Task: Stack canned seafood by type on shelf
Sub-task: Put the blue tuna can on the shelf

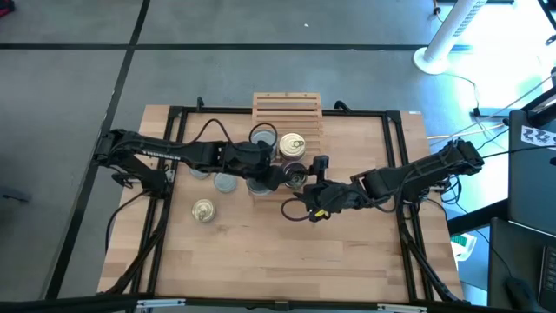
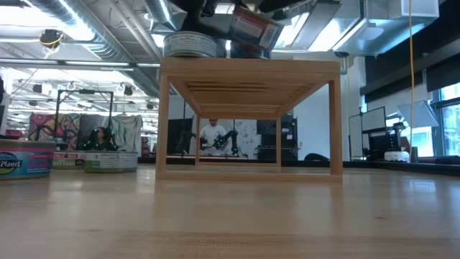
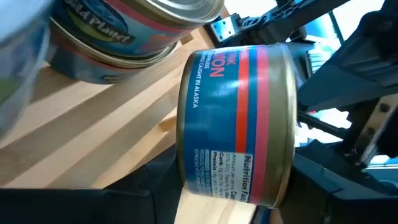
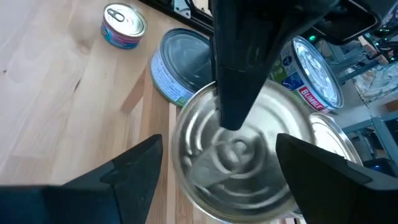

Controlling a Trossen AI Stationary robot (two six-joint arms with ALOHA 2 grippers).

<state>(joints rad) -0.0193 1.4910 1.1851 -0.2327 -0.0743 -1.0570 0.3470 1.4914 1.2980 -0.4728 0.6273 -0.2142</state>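
Observation:
The slatted wooden shelf (image 1: 287, 104) (image 2: 248, 72) stands at the table's far middle. On top of it sit a grey-topped tin (image 1: 263, 136) (image 2: 190, 44) and a golden-topped tin (image 1: 292, 144). My left gripper (image 1: 291, 176) (image 3: 236, 186) is shut on a blue, red and gold tin (image 3: 236, 124) (image 2: 251, 29), tilted over the shelf's near part. My right gripper (image 1: 306, 193) (image 4: 230, 180) is open just near of it, a finger on either side of that tin (image 4: 249, 155). More tins rest on the table to the left (image 1: 201, 209) (image 1: 224, 183). My left gripper pinches the tin between its two flat end faces: one finger (image 4: 239, 74) lies across the shiny end (image 4: 205, 124), the other is hidden behind the tin. The fingers come slanting down from the table's left. The tin sits tilted; whether it rests on the slats is hidden. My right gripper's fingers (image 4: 137, 168) stand beside the same tin's wall; I cannot tell whether they touch it.
Tins on the table at the left show in the low view (image 2: 25, 158) (image 2: 111, 160). A black frame (image 1: 174, 113) runs around the tabletop. Bare wood (image 1: 287, 261) lies toward the near edge. A person sits far off in the room behind (image 2: 213, 137).

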